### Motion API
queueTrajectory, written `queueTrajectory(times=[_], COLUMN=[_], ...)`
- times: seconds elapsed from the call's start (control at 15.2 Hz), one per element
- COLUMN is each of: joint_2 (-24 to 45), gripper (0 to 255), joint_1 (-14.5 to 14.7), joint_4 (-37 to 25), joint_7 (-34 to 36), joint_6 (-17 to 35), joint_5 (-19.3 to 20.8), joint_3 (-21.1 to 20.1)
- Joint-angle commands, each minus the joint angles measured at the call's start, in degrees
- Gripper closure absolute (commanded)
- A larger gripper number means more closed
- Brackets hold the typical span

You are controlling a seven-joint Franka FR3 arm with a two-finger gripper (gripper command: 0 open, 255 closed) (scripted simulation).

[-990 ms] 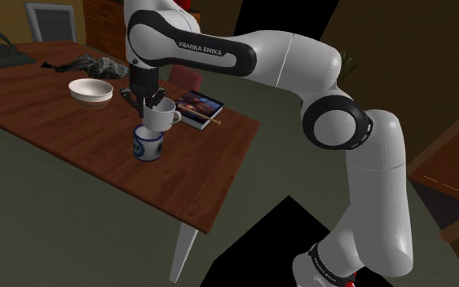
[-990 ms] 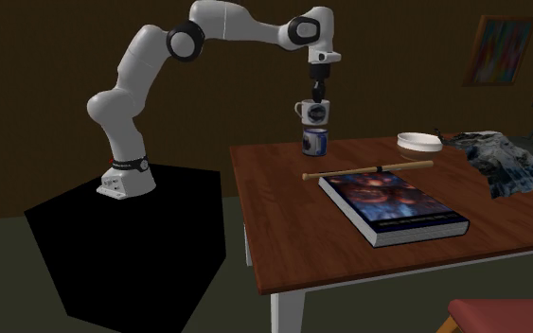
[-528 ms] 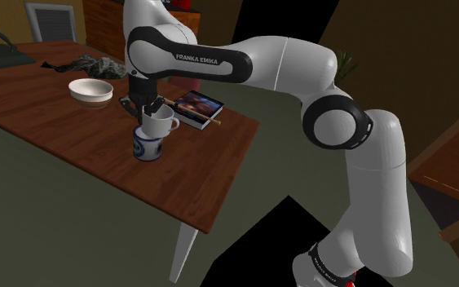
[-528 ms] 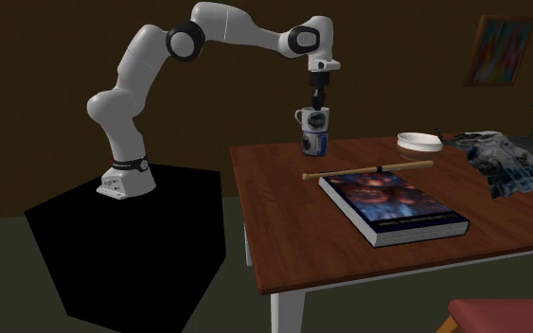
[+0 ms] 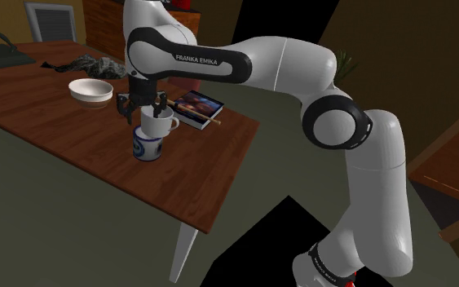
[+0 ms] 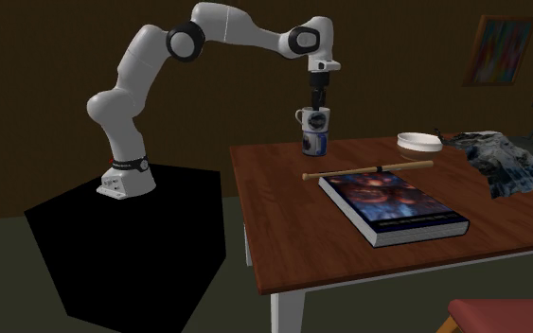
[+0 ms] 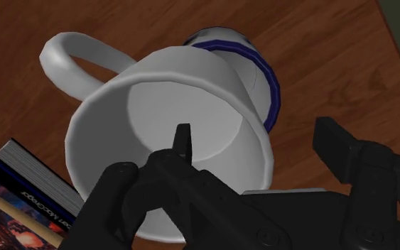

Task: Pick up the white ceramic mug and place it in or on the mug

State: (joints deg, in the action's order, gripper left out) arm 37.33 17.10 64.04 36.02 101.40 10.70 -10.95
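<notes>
One release made: let go of the white mug [image 5: 156, 125], now seated tilted in the blue-banded mug [image 5: 147, 147] on the table [image 5: 64, 122], near the book [image 5: 200, 103]. Spread the gripper [image 5: 143, 107] wide within the last half second, one finger inside the rim. Probably placed; needs only a straight lift clear.

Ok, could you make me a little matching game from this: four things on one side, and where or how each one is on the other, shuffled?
1. white mug
2. gripper
3. book
4. bowl

A. open, holding nothing
B. flat on the table, stick at its edge
C. resting on the blue-rimmed mug
D. near the crumpled cloth

Pairs: 1-C, 2-A, 3-B, 4-D
</notes>
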Motion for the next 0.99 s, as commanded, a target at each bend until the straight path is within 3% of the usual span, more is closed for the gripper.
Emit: queueTrajectory(times=[0.0, 0.13, 0.4, 0.92], joint_2=[0.0, -0.1, 1.1, 1.0], gripper=[0, 0, 0, 0], joint_1=[0.0, 0.0, 1.0, 1.0], joint_4=[0.0, 0.2, -9.1, -9.0], joint_7=[0.0, 0.0, -0.5, -0.6], joint_6=[0.0, 0.1, -8.0, -8.0], joint_5=[0.0, 0.0, 0.0, 0.0], joint_3=[0.0, 0.0, 0.0, 0.0])
